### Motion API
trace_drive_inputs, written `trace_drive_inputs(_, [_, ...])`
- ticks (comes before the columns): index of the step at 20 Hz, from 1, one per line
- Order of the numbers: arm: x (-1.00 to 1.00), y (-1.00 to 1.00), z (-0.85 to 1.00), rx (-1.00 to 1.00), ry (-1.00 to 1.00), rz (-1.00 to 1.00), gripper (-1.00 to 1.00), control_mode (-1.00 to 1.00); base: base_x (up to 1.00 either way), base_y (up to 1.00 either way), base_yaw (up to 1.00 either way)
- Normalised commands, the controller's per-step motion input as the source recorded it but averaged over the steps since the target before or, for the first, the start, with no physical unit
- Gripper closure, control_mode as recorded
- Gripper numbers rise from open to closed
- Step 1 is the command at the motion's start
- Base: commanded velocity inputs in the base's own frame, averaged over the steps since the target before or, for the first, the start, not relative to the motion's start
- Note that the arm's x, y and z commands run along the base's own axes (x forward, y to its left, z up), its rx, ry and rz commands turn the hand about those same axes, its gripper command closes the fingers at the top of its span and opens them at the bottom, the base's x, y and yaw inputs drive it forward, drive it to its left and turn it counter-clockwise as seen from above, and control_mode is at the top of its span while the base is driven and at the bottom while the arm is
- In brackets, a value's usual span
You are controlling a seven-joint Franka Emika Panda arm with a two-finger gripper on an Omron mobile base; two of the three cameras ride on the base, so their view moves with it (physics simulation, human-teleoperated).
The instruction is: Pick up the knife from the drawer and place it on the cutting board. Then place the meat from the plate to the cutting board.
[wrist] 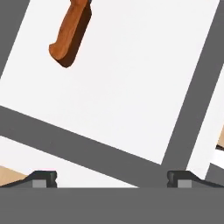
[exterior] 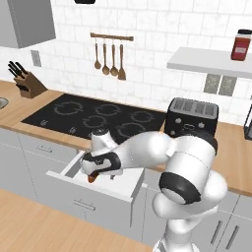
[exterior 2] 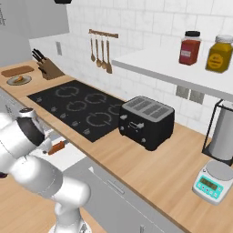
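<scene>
Left base view – drawer point(exterior: 129, 183) open under wood counter point(exterior: 235, 156) w/ cooktop point(exterior: 96, 117).

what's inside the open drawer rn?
The knife lies on the drawer floor, orange-red handle showing in the hand view; the blade runs off the frame's top. From the left base view the gripper and arm cover much of the inside.

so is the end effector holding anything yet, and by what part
Nothing is held. The end effector is open over the drawer, its fingertips wide apart, and the knife lies loose on the drawer floor, off to one side.
</scene>
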Motion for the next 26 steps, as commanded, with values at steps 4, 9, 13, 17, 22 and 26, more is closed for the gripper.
trace_drive_inputs(4, [0.31, 0.23, -0.78, 0.00, 0.10, 0.00, -1.00, -1.00, 0.00, 0.00, 0.00])
trace_drive_inputs(9, [-0.26, 0.82, -0.78, 0.00, 0.15, 0.00, -1.00, -1.00, 0.00, 0.00, 0.00])
trace_drive_inputs(13, [-1.00, 1.00, -0.16, -0.04, 0.09, 0.00, -1.00, -1.00, 0.00, 0.00, 0.00])
trace_drive_inputs(17, [-1.00, 1.00, -0.39, -0.07, 0.18, 0.00, -1.00, -1.00, 0.00, 0.00, 0.00])
trace_drive_inputs(22, [-1.00, 1.00, -0.34, -0.06, 0.16, 0.00, -1.00, -1.00, 0.00, 0.00, 0.00])
trace_drive_inputs(26, [-1.00, 0.97, -0.19, -0.06, 0.05, 0.00, -1.00, -1.00, 0.00, 0.00, 0.00])
